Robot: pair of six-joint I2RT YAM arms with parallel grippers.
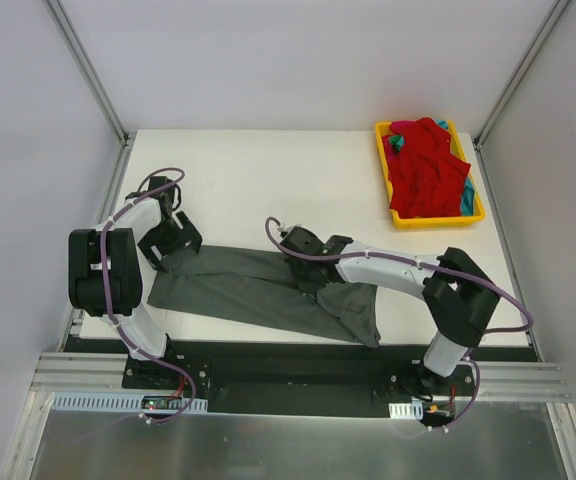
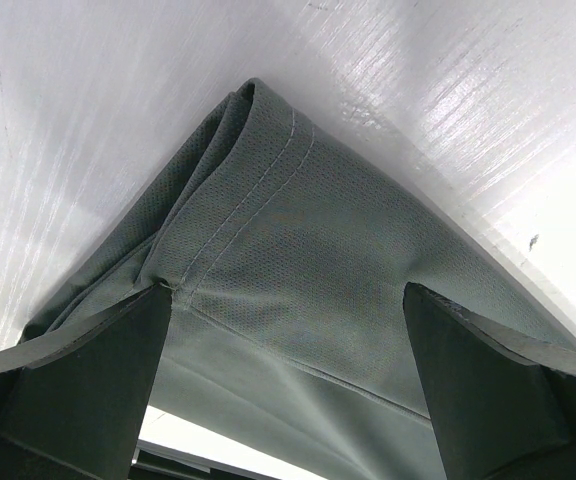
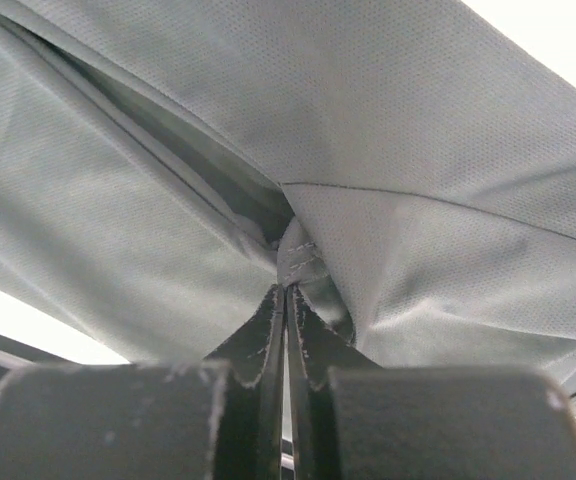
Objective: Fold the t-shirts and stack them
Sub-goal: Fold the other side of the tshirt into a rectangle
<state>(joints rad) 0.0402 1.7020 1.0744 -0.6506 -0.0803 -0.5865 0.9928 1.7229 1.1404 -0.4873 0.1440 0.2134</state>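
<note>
The dark charcoal grey t-shirt (image 1: 258,290) lies stretched in a long band across the near part of the white table. My left gripper (image 1: 175,243) is open over its left end; in the left wrist view the fingers (image 2: 88,380) stand wide apart around a hemmed corner of the grey cloth (image 2: 268,250). My right gripper (image 1: 303,268) is shut on a stitched fold of the grey shirt (image 3: 298,255) near its middle. The bright red t-shirt (image 1: 423,170) lies bunched in the yellow tray (image 1: 478,212), with bits of a teal one (image 1: 397,143) beside it.
The yellow tray sits at the table's far right. Grey frame posts (image 1: 88,70) stand at the far corners. The black base rail (image 1: 288,365) runs along the near edge. Bare white table (image 1: 268,180) lies beyond the grey shirt.
</note>
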